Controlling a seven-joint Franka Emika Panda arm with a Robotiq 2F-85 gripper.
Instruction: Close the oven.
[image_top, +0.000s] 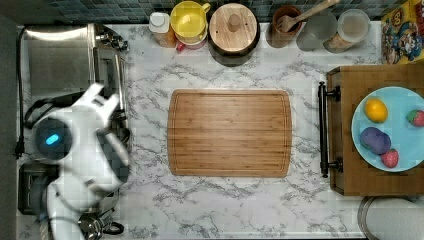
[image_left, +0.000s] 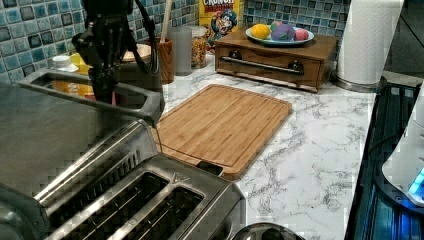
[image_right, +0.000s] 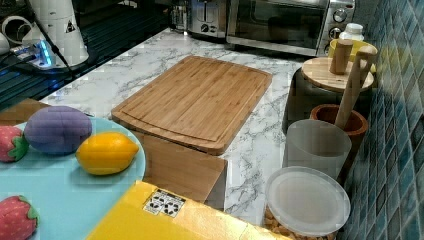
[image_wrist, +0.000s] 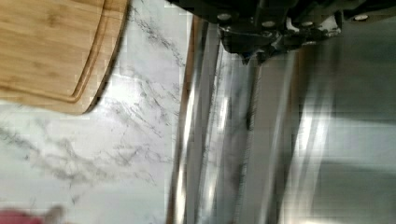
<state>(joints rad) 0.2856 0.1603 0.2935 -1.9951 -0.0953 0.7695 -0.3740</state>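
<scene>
Nearest the lens in the left view lies a two-slot brushed-steel toaster (image_left: 150, 200), its slots facing up; just behind it rises the large boxy stainless-steel oven (image_left: 55, 135), whose long metal bar handle (image_left: 95, 95) runs along its upper front edge; the black pincer (image_left: 103, 87) hangs right at that bar, but whether it is clenched or released cannot be told, for its tips are hidden against the metal. In the right view the oven (image_right: 280, 22) stands at the far end of the white marble worktop (image_right: 125, 75) with its dark glass door upright and flush with the front, knobs on the right view's right. The top view sets the oven (image_top: 65, 60) at the worktop's edge on the top view's left, with the white arm (image_top: 85, 145) over its front; a bare strip of marble (image_top: 147, 130) lies between the oven and the rectangular bamboo cutting board (image_top: 230, 132), which sits in the middle, well apart from both sides. The wrist view shows the steel bar (image_wrist: 210, 140) running beside marble, the board's corner (image_wrist: 60, 46) near it. The top view shows the round pale-blue plate of toy fruit (image_top: 387, 95) on a wooden drawer box (image_top: 350, 170) at the top view's right.
</scene>
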